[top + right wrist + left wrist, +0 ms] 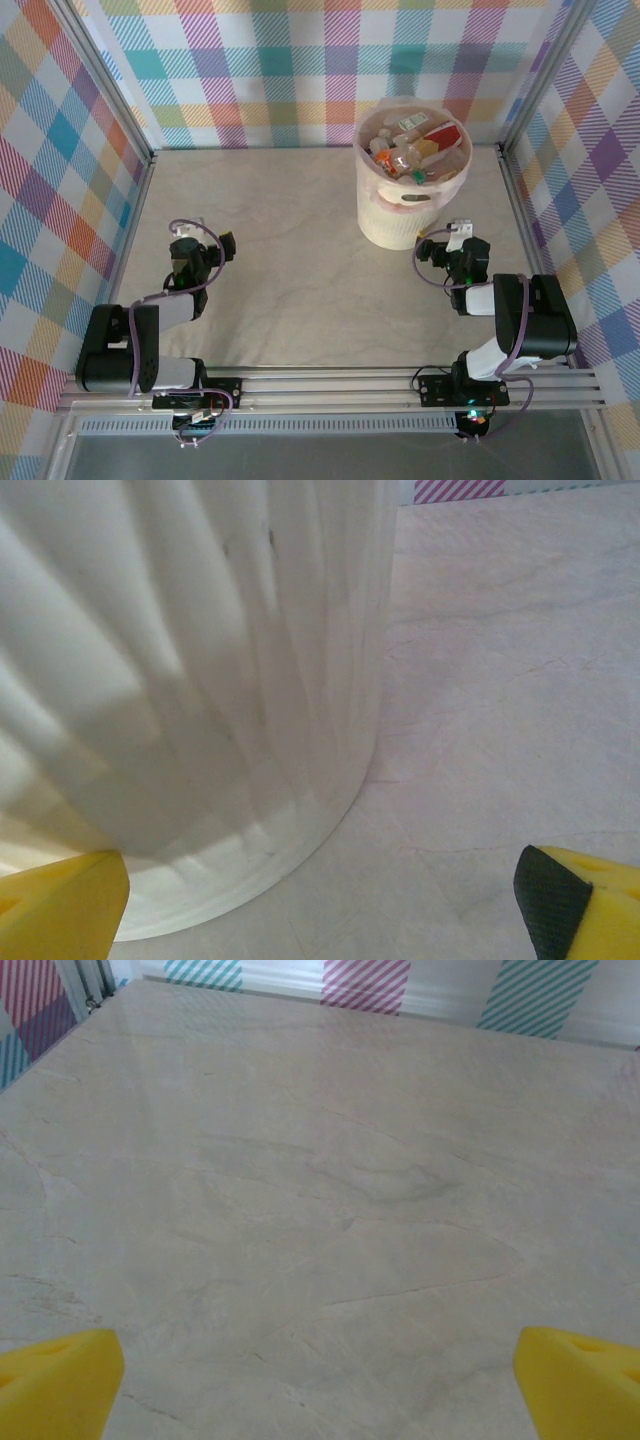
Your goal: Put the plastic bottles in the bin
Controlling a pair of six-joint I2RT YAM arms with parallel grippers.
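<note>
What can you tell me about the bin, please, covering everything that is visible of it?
The bin is a large round bucket of cream, slightly translucent plastic with fluted walls, an oval handle cut-out and what looks like a thin liner over the rim. It stands upright on the table, toward the far right, filled near the rim with crushed plastic bottles. Nothing grips it.
</note>
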